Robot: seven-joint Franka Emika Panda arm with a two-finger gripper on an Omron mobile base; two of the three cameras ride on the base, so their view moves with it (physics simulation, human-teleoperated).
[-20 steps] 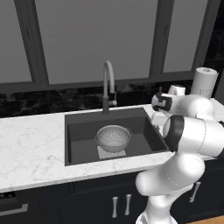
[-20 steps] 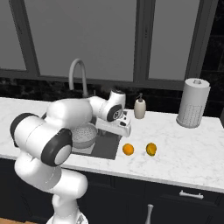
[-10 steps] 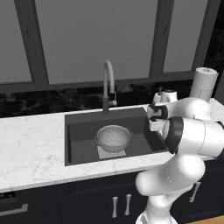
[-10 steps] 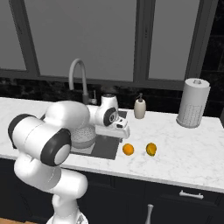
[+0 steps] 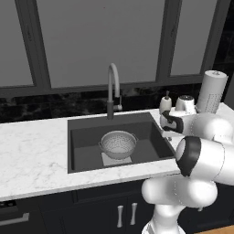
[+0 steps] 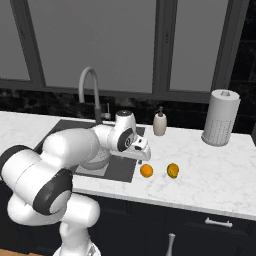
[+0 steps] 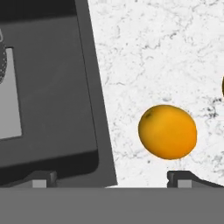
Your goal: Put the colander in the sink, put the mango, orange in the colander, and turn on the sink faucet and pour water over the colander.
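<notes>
The silver perforated colander (image 5: 118, 144) stands upright on the light patch in the dark sink (image 5: 84, 135), below the grey gooseneck faucet (image 5: 112, 89). On the counter right of the basin lie the orange (image 6: 146, 170) and, further right, the yellower mango (image 6: 173, 170). My gripper (image 6: 142, 158) hangs open over the sink's right rim, just above and left of the orange. In the hand view the orange (image 7: 167, 131) lies just above the right fingertip (image 7: 183, 177), the sink (image 7: 52, 109) is on the left, and a sliver of mango (image 7: 222, 86) shows at the right edge.
A beige soap dispenser (image 6: 160, 123) stands behind the sink's right corner. A grey paper towel roll (image 6: 220, 118) stands further right on the white marble counter (image 6: 210, 175). Dark windows run along the back wall.
My hand has moved down and to the right, from over the sink's right part toward the rim next to the orange. The jaws have stayed open; colander and fruit have not moved.
</notes>
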